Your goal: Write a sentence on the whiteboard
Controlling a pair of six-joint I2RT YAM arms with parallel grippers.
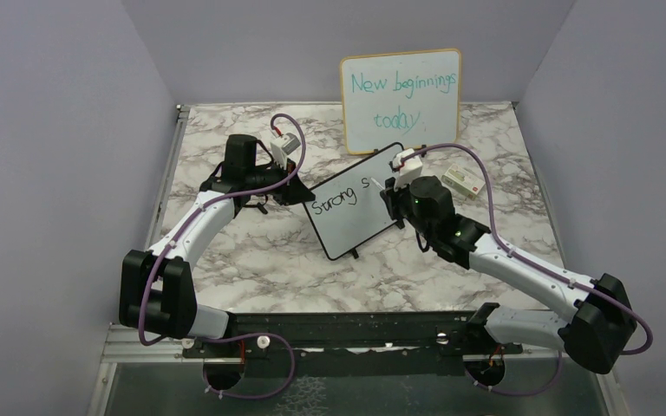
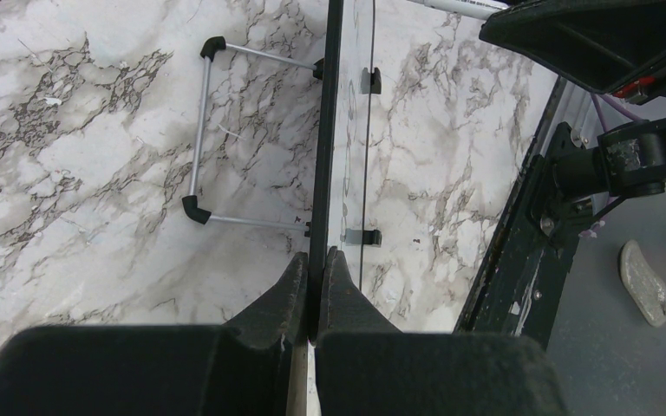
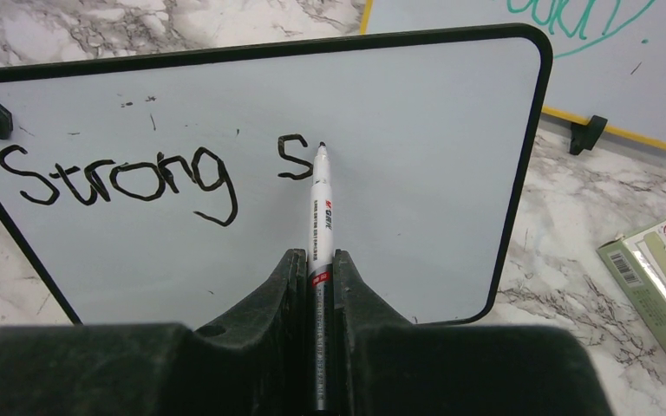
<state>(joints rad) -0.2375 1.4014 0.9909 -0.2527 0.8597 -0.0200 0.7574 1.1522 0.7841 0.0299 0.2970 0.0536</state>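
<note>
Seen from above, your whiteboard (image 1: 353, 204) stands upright at the middle of the marble table (image 1: 251, 251), turned so its long side runs from 8 o'clock to 2 o'clock, with "Strong s" in black on its face. Your left arm climbs from its base at 7 o'clock, folds at the elbow block near the table's left edge, then slants up toward 1 o'clock, and the wrist bends over to aim at 3 o'clock. There the left gripper (image 2: 314, 260) is clamped tight on the whiteboard's black frame at its left end. In that wrist's view the board runs edge-on straight up toward 12 o'clock, and its wire stand (image 2: 199, 147) splays out at 10 o'clock. Your right arm starts at 5 o'clock, doubles back at the elbow by the right wall and stretches its forearm toward 10 o'clock, so the wrist faces the board's writing side. The right gripper (image 3: 316, 260) is pinched narrow around a white marker (image 3: 319, 199) that points to 12 o'clock in its own view. The tip is at the board just right of the "s"; you cannot tell how hard it presses. Behind the whiteboard, at 12 o'clock, leans a wood-framed board (image 1: 401, 100) with teal writing. A small box (image 1: 462, 182) lies on the table at 3 o'clock.
</note>
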